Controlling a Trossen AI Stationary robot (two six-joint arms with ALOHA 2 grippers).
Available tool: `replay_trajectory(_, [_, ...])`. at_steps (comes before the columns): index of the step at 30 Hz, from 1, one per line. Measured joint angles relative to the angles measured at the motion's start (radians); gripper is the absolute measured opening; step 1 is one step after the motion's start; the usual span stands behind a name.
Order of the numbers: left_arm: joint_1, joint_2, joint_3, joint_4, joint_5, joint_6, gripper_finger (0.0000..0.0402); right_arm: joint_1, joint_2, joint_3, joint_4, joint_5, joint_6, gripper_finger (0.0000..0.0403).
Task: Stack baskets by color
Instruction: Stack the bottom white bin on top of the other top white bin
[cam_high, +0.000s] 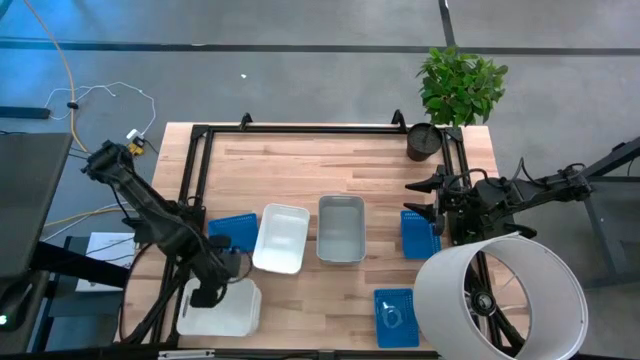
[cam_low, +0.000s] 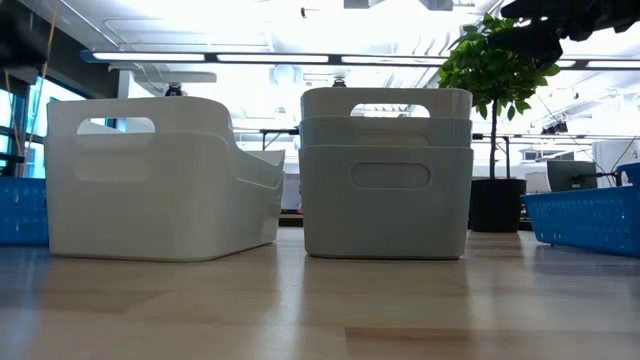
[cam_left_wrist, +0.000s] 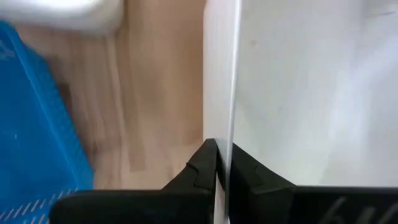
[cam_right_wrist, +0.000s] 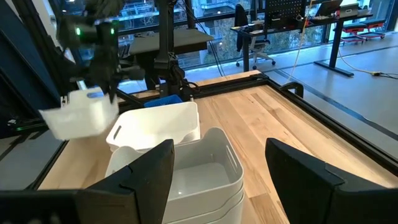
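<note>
A white basket (cam_high: 222, 308) is hanging over the front left corner of the table (cam_high: 300, 165), and the left gripper (cam_high: 206, 293) is pinching its wall tight. Another white basket (cam_high: 281, 238) and a stack of grey baskets (cam_high: 341, 229) are resting side by side in the middle, with 3 blue baskets (cam_high: 419, 233) around them. The right gripper (cam_high: 432, 200) is hanging partly open near the right edge, holding nothing.

**An open-plan office turned robot lab**

A wooden table (cam_high: 300, 160) edged with black rails stands on a grey floor — cables (cam_high: 100, 95) trail beside it. Behind it: ceiling strip lights (cam_low: 250, 57), desks with office chairs (cam_right_wrist: 252, 46), monitors, large windows, and a potted plant (cam_high: 455, 90).
</note>
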Motion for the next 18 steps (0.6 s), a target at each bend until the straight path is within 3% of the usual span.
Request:
replay_trajectory(5, [0.054, -0.089, 0.113, -0.037, 0.007, -0.023, 0.0, 0.0, 0.0, 0.0, -0.004, 0.001, 0.0, 0.024])
replay_trajectory(9, [0.158, -0.091, 0.272, -0.107, -0.045, -0.168, 0.0, 0.0, 0.0, 0.0, -0.005, 0.003, 0.014, 0.024])
replay_trajectory(14, [0.286, -0.04, 0.433, -0.173, -0.299, -0.348, 0.0, 0.0, 0.0, 0.0, -0.008, 0.016, 0.085, 0.024])
replay_trajectory(18, [0.324, -0.027, 0.447, -0.181, -0.515, -0.548, 0.0, 0.0, 0.0, 0.0, -0.013, 0.017, 0.082, 0.024])
